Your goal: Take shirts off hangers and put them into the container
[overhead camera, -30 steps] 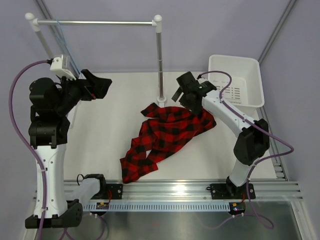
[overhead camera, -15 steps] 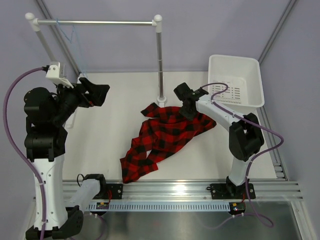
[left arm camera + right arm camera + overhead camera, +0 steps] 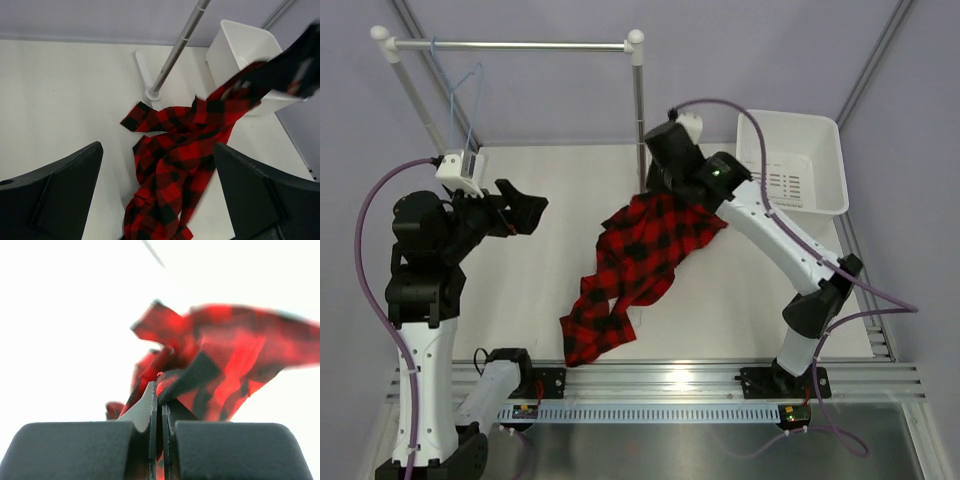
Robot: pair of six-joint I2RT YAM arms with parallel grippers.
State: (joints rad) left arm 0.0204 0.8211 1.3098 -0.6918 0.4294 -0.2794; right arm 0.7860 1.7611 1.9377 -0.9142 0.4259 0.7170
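One shirt [image 3: 640, 260], in red-and-black check, is off the hanger [image 3: 466, 95], which hangs bare from the rack [image 3: 510, 45] rail at the upper left of the overhead view. The right pincer [image 3: 159, 392] is shut tight on a bunched fold at the shirt's upper end, near the centre of the frame and just left of the container [image 3: 820, 125]. That end is raised, while the remainder trails down and left across the bench [image 3: 520, 300] to a heap at lower centre. The left pincer [image 3: 525, 212] stands wide open and empty at the left of the frame, well apart from the cloth. In my judgement the garment is light, limp and unlikely to slip, but it will hang long from a single hold. The tail may drag or catch on the container rim, so a second hold lower down the cloth would be prudent. Nothing is in the container yet.
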